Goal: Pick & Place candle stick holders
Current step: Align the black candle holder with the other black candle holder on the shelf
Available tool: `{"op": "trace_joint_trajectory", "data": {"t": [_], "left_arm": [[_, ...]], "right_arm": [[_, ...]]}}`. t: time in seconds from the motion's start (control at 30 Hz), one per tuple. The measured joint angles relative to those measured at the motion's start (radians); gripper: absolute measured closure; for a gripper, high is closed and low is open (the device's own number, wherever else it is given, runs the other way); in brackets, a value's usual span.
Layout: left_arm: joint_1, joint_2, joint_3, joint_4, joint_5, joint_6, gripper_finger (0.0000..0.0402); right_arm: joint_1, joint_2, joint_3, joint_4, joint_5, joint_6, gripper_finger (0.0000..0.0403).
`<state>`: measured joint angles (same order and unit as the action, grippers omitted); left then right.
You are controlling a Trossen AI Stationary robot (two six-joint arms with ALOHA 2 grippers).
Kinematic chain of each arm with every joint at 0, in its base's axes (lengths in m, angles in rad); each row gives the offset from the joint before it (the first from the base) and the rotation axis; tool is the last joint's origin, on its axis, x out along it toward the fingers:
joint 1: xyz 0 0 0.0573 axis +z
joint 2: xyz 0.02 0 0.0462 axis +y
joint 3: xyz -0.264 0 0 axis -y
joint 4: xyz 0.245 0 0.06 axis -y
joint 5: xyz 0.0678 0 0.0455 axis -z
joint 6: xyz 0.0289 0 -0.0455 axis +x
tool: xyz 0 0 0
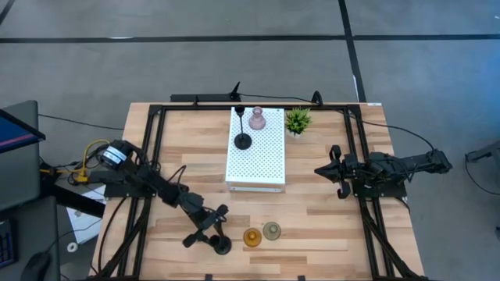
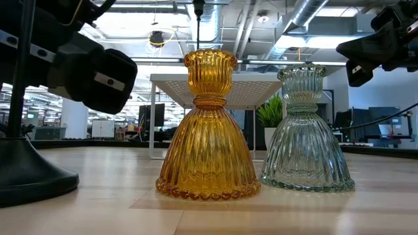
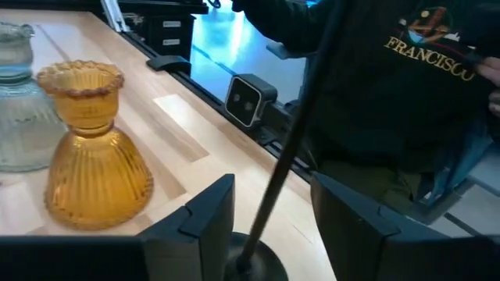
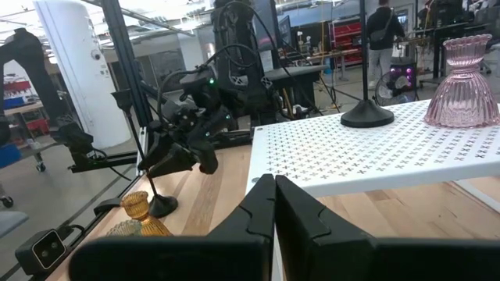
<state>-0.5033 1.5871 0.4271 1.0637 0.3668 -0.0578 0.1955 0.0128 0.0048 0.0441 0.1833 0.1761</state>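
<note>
1. The landmark is the white perforated metal riser, a flat rectangular shelf on legs at the middle of the light wooden slatted table.
2. On the riser's far end stand a black candle stick holder, with a round flat base and a thin stem, and a pink ribbed glass holder, bulbous below a flared cup.
3. Beside the riser's far right corner stands a small green potted plant with spiky leaves.
4. Near the table's front edge, well in front of the riser, stand an amber ribbed glass holder and, just beside it on its right, a pale grey-green ribbed glass holder; both are bell-shaped with scalloped rims.
5. The left gripper is in front of the riser and to its left, just left of the amber holder. Its dark fingers stand partly apart on either side of the thin stem of a second black holder, whose round base rests on the table. Contact between fingers and stem cannot be made out.
6. The second black holder's base is cut off in the left wrist view and the low view.
7. The right gripper waits to the right of the riser, its fingers pressed together and holding nothing.
8. A person in a dark printed top stands beyond the table's front edge, only partly in view.
</note>
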Motion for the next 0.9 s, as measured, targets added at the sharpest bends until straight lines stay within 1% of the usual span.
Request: {"op": "trace_joint_trajectory", "data": {"t": [0.17, 0.43, 0.7, 0.8, 0.9], "left_arm": [[-0.008, 0.000, 0.000, 0.000, -0.058, 0.018, 0.0252], [-0.008, 0.000, 0.000, 0.000, -0.063, 0.026, 0.0282], [-0.008, 0.000, -0.001, 0.006, -0.063, 0.008, 0.0339], [-0.008, -0.014, -0.001, 0.009, -0.064, -0.028, 0.0366], [-0.008, -0.057, -0.002, 0.010, -0.065, -0.104, 0.0388]], "right_arm": [[0.000, 0.000, 0.000, 0.000, 0.000, 0.000, 0.0403], [0.000, 0.000, 0.000, 0.000, 0.000, 0.000, 0.0403], [0.000, 0.000, 0.000, 0.000, 0.000, 0.000, 0.0403], [0.000, 0.000, 0.000, 0.000, 0.000, 0.000, 0.0403], [0.000, 0.000, 0.000, 0.000, 0.000, 0.000, 0.0403]]}}
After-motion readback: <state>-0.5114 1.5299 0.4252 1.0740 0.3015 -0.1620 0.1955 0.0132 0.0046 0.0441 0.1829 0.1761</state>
